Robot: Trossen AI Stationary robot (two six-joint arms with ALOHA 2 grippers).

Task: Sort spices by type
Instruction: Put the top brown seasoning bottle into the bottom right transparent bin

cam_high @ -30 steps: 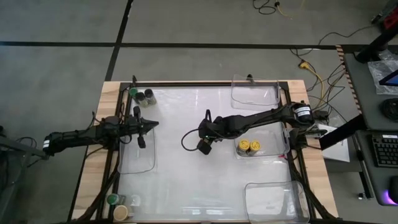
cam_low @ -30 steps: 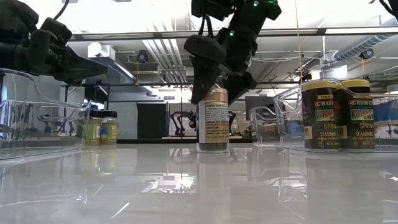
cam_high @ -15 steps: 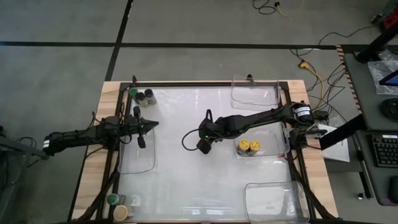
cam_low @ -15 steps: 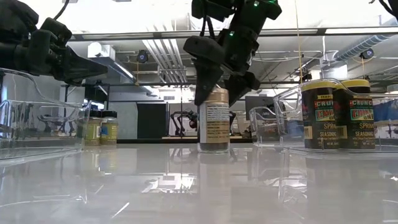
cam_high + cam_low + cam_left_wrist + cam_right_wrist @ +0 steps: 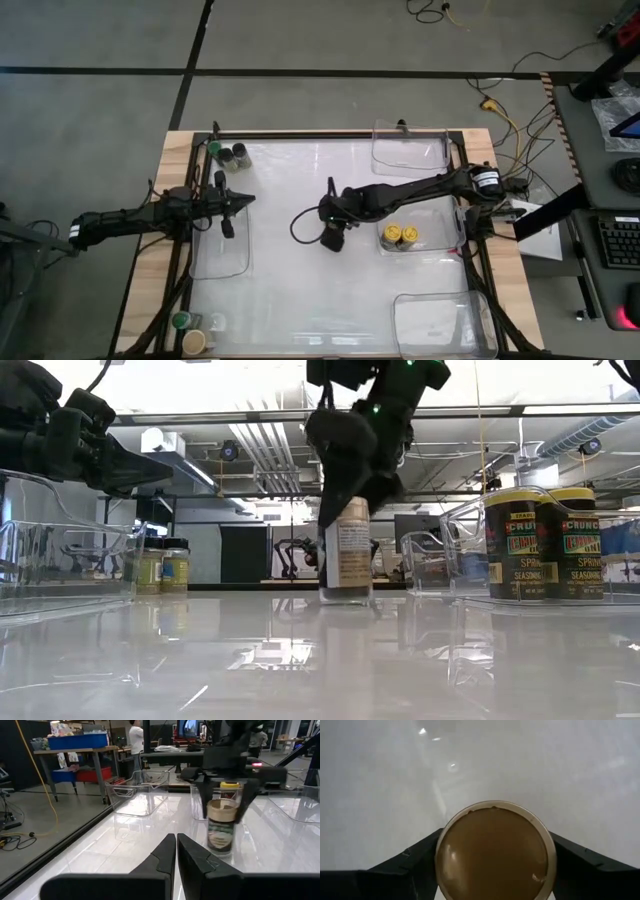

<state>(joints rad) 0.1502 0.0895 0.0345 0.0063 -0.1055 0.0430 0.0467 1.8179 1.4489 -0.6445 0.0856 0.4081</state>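
tan-lidded jar [image 5: 494, 854] with a pale printed label; two yellow-lidded jars [image 5: 399, 235] with dark labels; glossy white surface [image 5: 300, 280]; black claw [image 5: 350, 455].

Robotics lab: workbenches [image 5: 75, 751], exposed ceiling ducts [image 5: 262, 445].

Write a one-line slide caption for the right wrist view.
Right pincer straddles the tan-lidded spice jar from above, fingers either side of it, over the white table.
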